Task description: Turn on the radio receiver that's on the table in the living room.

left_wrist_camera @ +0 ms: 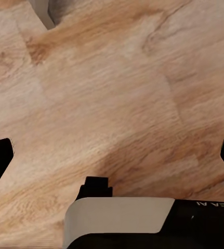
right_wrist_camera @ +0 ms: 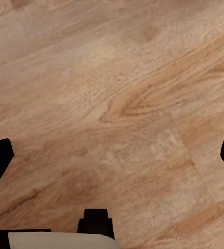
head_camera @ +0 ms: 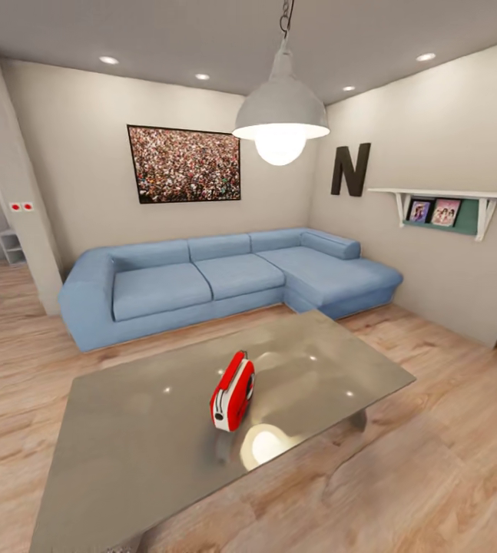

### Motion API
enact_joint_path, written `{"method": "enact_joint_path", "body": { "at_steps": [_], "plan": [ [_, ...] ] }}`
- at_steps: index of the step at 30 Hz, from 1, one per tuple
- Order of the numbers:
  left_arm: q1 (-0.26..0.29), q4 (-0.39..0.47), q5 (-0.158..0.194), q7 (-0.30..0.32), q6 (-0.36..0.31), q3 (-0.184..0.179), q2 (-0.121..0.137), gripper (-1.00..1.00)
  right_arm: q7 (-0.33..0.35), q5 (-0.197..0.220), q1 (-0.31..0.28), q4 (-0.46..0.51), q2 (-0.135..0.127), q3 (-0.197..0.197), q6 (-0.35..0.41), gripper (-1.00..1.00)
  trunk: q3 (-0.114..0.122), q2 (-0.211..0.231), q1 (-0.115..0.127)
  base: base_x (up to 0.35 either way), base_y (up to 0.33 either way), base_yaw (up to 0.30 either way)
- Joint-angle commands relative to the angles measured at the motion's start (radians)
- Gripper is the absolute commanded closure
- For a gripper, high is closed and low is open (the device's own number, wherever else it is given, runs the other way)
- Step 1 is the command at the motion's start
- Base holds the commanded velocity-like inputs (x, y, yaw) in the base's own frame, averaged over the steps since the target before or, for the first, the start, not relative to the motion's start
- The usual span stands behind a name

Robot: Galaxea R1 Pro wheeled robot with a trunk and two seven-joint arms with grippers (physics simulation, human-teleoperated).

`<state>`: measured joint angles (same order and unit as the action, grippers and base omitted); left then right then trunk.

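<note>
The radio receiver (head_camera: 232, 391) stands upright near the middle of the grey tabletop (head_camera: 125, 430), in the lower centre of the head view, with the blue sofa (head_camera: 225, 276) behind it. The approach step seems to be ending, and next an arm must rise from beside the body toward the radio. Both the left hand (left_wrist_camera: 112, 155) and the right hand (right_wrist_camera: 112, 155) hang spread wide and empty over the wood floor (right_wrist_camera: 117, 78).
</note>
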<state>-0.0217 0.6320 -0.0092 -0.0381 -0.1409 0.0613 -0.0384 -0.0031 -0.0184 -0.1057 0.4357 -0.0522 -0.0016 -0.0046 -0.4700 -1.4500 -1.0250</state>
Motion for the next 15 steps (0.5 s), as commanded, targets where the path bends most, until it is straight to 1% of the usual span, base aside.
{"method": "enact_joint_path", "body": {
  "at_steps": [1, 7, 15],
  "plan": [
    [0.000, 0.000, 0.000, 0.000, 0.000, 0.000, 0.000, -1.00, 0.000, 0.000, 0.000, 0.000, 0.000, 0.000, 0.000, -1.00, 0.000, 0.000, 0.000, 0.077, -0.076, 0.285],
    [0.000, 0.000, 0.000, 0.000, 0.001, 0.000, -0.001, -1.00, 0.000, 0.000, 0.000, 0.000, 0.000, 0.000, 0.000, -1.00, 0.000, 0.000, 0.000, 0.182, -0.174, 0.285],
    [0.000, 0.000, 0.000, -0.001, 0.001, 0.001, 0.000, -1.00, 0.000, 0.000, 0.000, 0.000, 0.000, 0.000, 0.000, -1.00, 0.000, 0.000, 0.000, 0.276, -0.177, 0.285]
  ]
}}
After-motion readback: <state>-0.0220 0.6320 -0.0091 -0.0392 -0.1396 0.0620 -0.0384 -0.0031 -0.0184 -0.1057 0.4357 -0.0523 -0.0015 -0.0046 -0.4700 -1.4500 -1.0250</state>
